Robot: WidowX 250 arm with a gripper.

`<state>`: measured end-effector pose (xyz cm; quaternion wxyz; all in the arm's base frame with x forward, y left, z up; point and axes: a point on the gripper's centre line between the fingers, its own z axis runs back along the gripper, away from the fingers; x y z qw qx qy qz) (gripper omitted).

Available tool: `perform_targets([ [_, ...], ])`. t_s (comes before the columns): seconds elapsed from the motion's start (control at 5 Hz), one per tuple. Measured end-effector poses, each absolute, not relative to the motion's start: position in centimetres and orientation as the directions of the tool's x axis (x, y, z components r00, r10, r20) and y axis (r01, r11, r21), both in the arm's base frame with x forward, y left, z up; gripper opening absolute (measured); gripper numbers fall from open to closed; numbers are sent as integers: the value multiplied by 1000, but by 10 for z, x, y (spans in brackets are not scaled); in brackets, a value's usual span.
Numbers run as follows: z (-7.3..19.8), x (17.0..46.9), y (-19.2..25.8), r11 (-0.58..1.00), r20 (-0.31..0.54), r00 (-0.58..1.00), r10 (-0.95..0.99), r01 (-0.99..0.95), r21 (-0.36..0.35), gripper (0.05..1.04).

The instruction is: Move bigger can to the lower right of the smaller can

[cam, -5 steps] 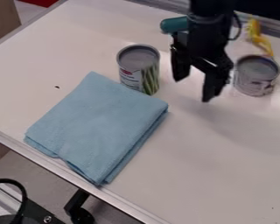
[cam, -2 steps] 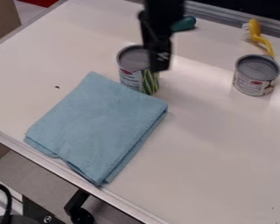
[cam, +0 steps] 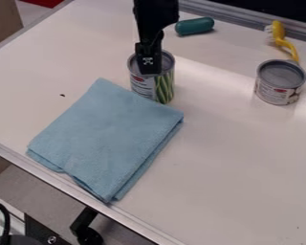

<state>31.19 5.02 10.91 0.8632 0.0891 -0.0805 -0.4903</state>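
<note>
1. Black from top to tip, the gripper point(cam: 148, 68) hangs down from the upper edge of the view, right over the bigger can point(cam: 163, 87), hiding part of its lid. From where I'm standing I can't tell whether the claw is spread or pressed together, nor whether it touches the can.
2. That bigger can, the taller one with green on its label, stands upright in the upper part of the table point(cam: 238, 177), well to the left of the smaller can point(cam: 280, 86) and not at its lower right.
3. The smaller can is upright too, over by the right side, with a grey top and a pale label that has a little red on it.
4. Light blue cloth point(cam: 107, 139), folded into a thick square, lies on the left half of the table, its upper edge right by the foot of the bigger can. I can't make out if they touch.
5. Up behind the cans, a rounded teal thing point(cam: 194, 26) lies on its side, and a yellow brush point(cam: 279, 36) with white bristles rests just behind the smaller can.
</note>
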Motion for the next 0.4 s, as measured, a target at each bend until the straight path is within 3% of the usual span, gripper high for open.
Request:
perform_targets([
  [0.2,99,315,71,410,-86,446,-891,871,270,1000],
  [0.4,93,323,83,376,-178,425,-888,891,254,1000],
])
